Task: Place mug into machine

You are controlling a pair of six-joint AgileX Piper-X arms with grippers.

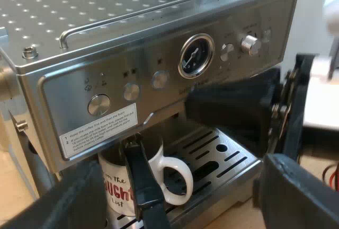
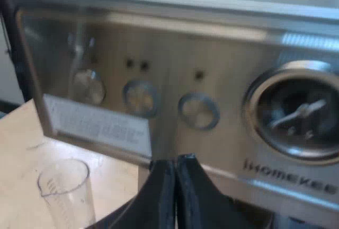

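1. left gripper [image 1: 180, 169]: two black fingers [image 1: 299, 194], spread wide apart with nothing between them, either side of the machine's front.
2. right gripper [image 2: 175, 161]: fingers drawn together, only a thin seam between them. In the left wrist view its fingertips [image 1: 132, 147] are in front of the machine's panel, below the gauge; whether they pinch the mug's rim cannot be told.
3. mug [image 1: 115, 189]: white with red lettering, upright, handle [image 1: 179, 178] turned outward. It sits in the machine's bay under the control panel, over the drip tray [image 1: 222, 157]. Whether its base rests on the tray cannot be told.
4. espresso machine [image 1: 159, 43]: brushed steel with a perforated top and a rail. The panel has a pressure gauge [image 1: 196, 55], round buttons, a knob [image 1: 250, 43] and an instruction label [image 1: 98, 130]. The lettering iHOMEKEE runs below the gauge.
5. measuring glass [image 2: 66, 186]: clear, upright, spouted. It stands on the wooden table [image 2: 21, 149] near the machine's front, not touching it.
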